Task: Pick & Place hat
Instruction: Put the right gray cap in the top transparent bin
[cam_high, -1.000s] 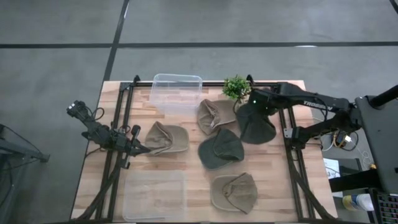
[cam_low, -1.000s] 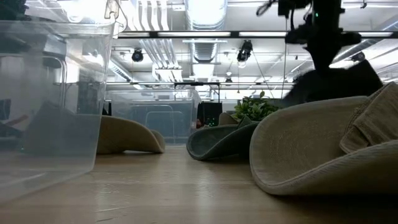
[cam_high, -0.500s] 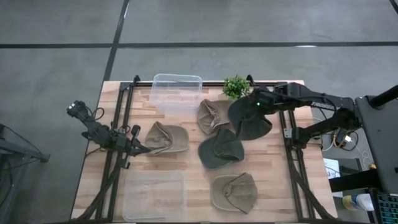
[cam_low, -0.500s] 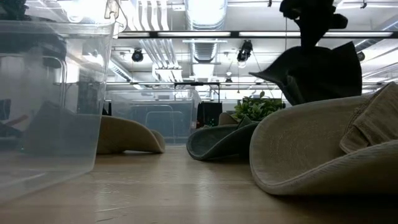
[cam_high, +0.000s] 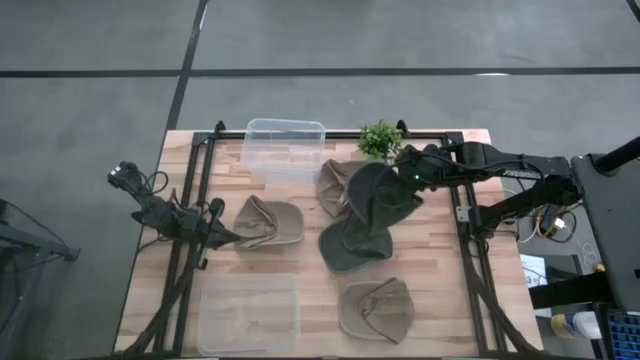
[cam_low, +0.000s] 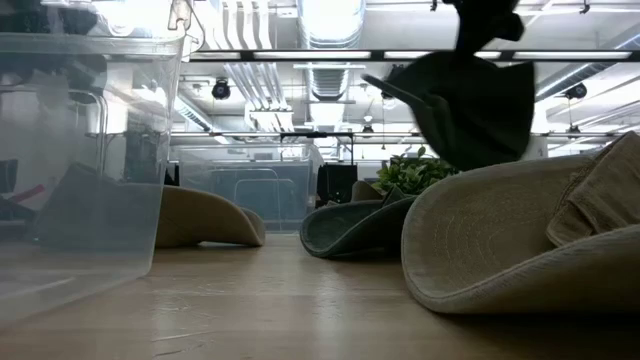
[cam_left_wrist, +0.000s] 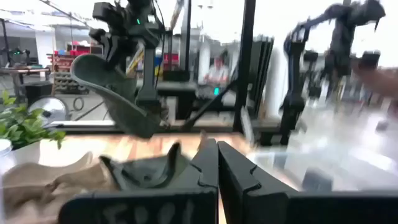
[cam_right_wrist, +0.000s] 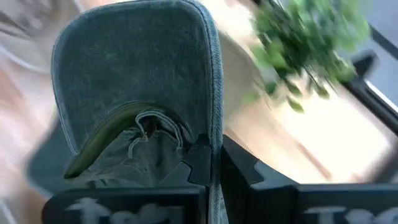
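The right end effector (cam_high: 408, 180) is closed tight on the edge of a dark green hat (cam_high: 378, 196), which hangs in the air above the middle of the wooden worktop (cam_high: 437, 270), toward its far side. In the right wrist view the hat's rim (cam_right_wrist: 211, 93) runs straight down between the 2 dark fingers (cam_right_wrist: 200, 163), and the cap's inside faces the camera. In the low view the lifted hat (cam_low: 468, 105) hangs clear of everything lying on the worktop. Under it and slightly nearer lies a second dark green hat (cam_high: 352, 243); whether the two touch I cannot tell. A tan hat (cam_high: 338, 185) lies just left of the held one, partly covered by it in the high view. Another tan hat (cam_high: 268, 222) lies at the left of the middle, and a third tan hat (cam_high: 378, 308) lies near the front edge. A small green plant (cam_high: 379, 139) stands at the far edge, just beyond the right end effector. A clear plastic bin (cam_high: 284, 149) stands at the far edge to the left of the plant, and a second clear bin (cam_high: 248, 313) sits at the near left. The left end effector (cam_high: 222, 237) is raised over the left side of the worktop, its fingers (cam_left_wrist: 202, 168) pressed together on nothing, its tip just beside the tan hat at the left.
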